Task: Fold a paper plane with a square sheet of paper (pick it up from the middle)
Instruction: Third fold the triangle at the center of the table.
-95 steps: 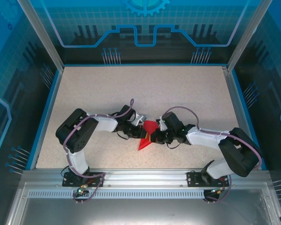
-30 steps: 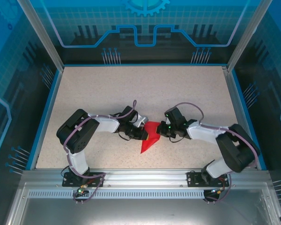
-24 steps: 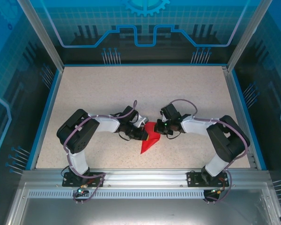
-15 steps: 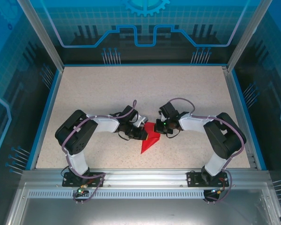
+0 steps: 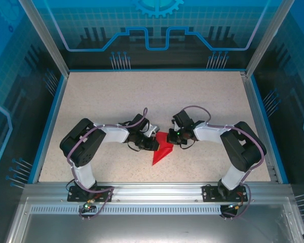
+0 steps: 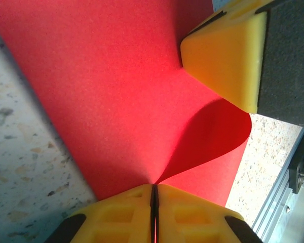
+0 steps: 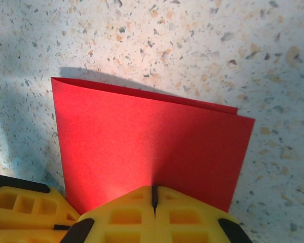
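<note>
setting: speckled beige tabletop [image 5: 157, 96] inside a booth with blue see-through walls [image 5: 157, 30], with a metal rail [image 5: 157, 191] along the near edge where the two arm bases are bolted

paper, where it is: the red sheet of paper [image 5: 162, 151] sits in the middle of the table, a bit toward the near side, right between the two grippers

paper, shape: not a flat square at this point, it's a folded pointed shape. The wide end is up between the grippers and the sharp tip points toward the near rail, slightly left

left gripper: the left gripper [image 5: 151, 144] comes in from the left, low over the table. On its wrist cam the two yellow fingers [image 6: 192, 212] are pressed together with only a thin slit between them, and the red paper runs right into that slit, so it's pinching the sheet's edge

right gripper: the right gripper [image 5: 173, 137] comes in from the right, just across from the other one. Same deal on its wrist cam, where the yellow fingers [image 7: 121, 212] are clamped tight on the near edge of the paper

paper up close, left cam: part of the sheet bulges up in a soft curve off the table near the pinch. One yellow finger pad of the other gripper sits on the red at the top right

paper up close, right cam: two layers show along the far edge, one peeking out past the other, so it's folded over. The far edge stands slightly open and raised off the speckled top and throws a shadow behind it

spacing: the grippers are really close, and a yellow finger of the left one pokes into the bottom left corner of the right cam, just beside the right fingers

arms: both elbows are swung outward and the forearms angle in toward the centre
</note>
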